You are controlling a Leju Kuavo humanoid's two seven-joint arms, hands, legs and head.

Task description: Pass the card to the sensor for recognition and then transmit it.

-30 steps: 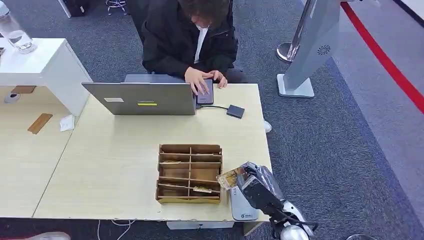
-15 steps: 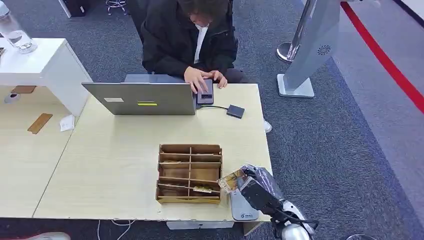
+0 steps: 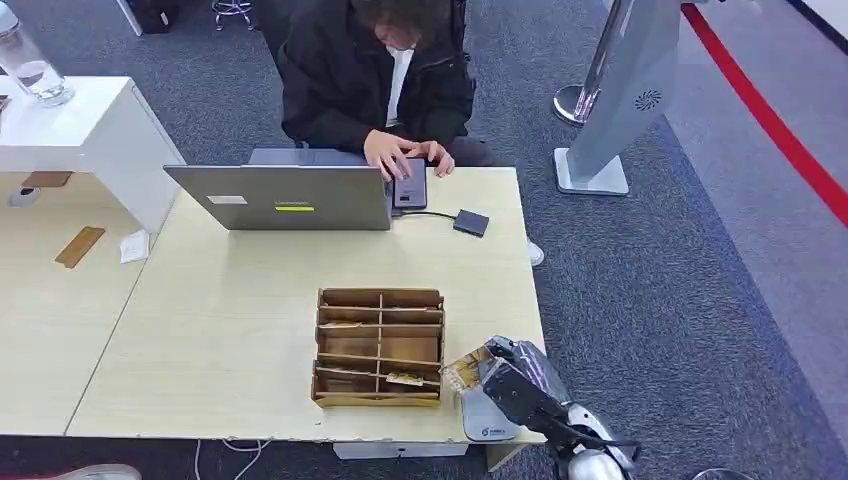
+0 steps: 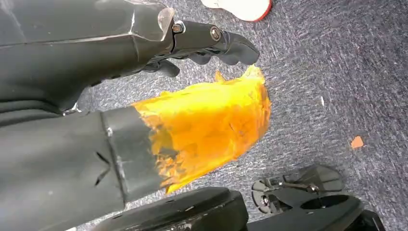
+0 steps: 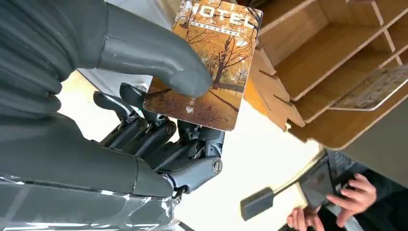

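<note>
Card (image 5: 211, 62) in right hand (image 3: 512, 378) — above sensor (image 3: 484, 418)

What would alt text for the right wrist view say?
The robot's right hand grips a hotel key card printed with autumn trees, beside a wooden compartment organizer. Beyond, a person's hands touch a phone.
</note>
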